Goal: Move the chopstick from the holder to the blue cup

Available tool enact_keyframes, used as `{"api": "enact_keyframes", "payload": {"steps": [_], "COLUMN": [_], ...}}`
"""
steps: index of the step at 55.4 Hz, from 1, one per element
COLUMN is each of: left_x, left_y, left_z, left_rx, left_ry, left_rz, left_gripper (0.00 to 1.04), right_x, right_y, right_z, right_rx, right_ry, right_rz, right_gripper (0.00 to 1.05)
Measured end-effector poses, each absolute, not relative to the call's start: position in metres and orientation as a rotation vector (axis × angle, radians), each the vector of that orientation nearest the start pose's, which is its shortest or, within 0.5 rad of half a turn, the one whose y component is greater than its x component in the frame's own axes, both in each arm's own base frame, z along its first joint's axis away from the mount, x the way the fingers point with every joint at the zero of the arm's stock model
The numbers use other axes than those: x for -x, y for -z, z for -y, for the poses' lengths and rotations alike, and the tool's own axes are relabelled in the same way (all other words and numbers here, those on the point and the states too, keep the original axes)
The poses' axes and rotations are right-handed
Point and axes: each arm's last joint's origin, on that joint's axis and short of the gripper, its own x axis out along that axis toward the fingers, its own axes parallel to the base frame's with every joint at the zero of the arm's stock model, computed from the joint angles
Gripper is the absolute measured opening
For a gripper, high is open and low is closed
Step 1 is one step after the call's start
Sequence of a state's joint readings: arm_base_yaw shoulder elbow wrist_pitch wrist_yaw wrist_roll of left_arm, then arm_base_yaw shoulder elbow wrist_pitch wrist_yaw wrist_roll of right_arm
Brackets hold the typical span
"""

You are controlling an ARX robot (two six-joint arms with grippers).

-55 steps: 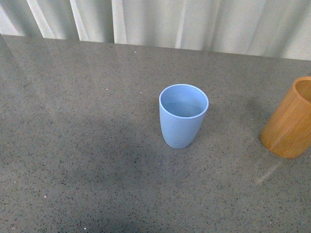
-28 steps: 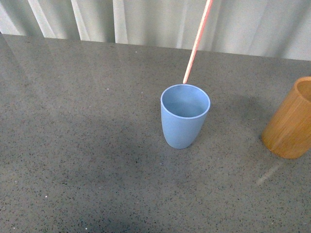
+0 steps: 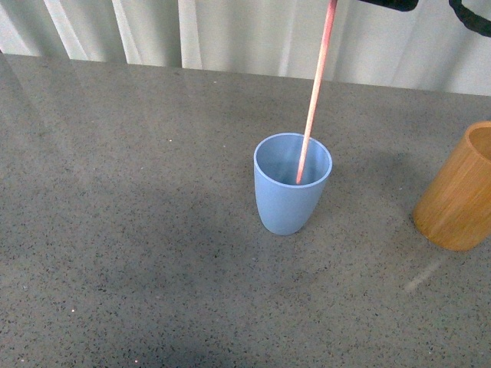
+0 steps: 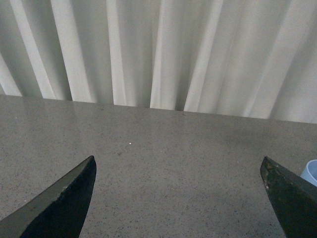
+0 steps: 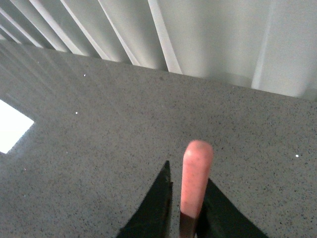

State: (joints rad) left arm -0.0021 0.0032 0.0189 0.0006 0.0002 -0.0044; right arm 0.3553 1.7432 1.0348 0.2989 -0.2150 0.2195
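Note:
The blue cup (image 3: 291, 195) stands upright mid-table, and a sliver of its rim (image 4: 311, 174) shows in the left wrist view. The pinkish chopstick (image 3: 314, 96) slants down from the top edge, its lower tip inside the cup's mouth. My right gripper (image 5: 188, 174) is opening around the chopstick (image 5: 196, 166), whose rounded end pokes out between the dark fingers. Dark parts of the right arm (image 3: 388, 4) show at the top of the front view. The orange-brown holder (image 3: 459, 192) stands at the right edge. My left gripper (image 4: 178, 161) hangs open over bare tabletop, holding nothing.
The grey speckled table (image 3: 138, 230) ends at a far edge below a pale pleated curtain (image 3: 230, 31). A bright patch of light (image 5: 12, 124) lies on the tabletop in the right wrist view.
Earlier no chopstick was in the front view. It came down from above, its tip moving from just over the cup's far rim into the cup. Dark arm parts entered at the top.

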Motion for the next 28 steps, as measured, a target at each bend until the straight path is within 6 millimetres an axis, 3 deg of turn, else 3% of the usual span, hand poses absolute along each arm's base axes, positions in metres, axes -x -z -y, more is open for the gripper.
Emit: {"api": "enact_keyframes", "payload": {"steps": [12, 19, 23, 28], "left_x": [-0.097, -0.097, -0.097, -0.097], "left_y": [-0.17, -0.17, -0.17, -0.17], "left_z": [0.0, 0.0, 0.0, 0.0], "left_rx": [0.004, 0.004, 0.004, 0.004], "left_ry": [0.002, 0.002, 0.002, 0.001], "left_rz": [0.016, 0.016, 0.016, 0.016], "left_gripper": [0.98, 0.98, 0.98, 0.98], "right_x": [-0.347, -0.343, -0.332, -0.31], "right_y": [-0.198, -0.21, -0.221, -0.227], "right_z": [-0.132, -0.12, -0.108, -0.086], "right_rx": [-0.167, -0.168, -0.084, -0.049], "right_ry": [-0.502, -0.455, -0.234, -0.049], "right_rz": [-0.498, -0.423, -0.188, -0.018], "right_gripper": [0.64, 0.88, 0.78, 0.64]}}
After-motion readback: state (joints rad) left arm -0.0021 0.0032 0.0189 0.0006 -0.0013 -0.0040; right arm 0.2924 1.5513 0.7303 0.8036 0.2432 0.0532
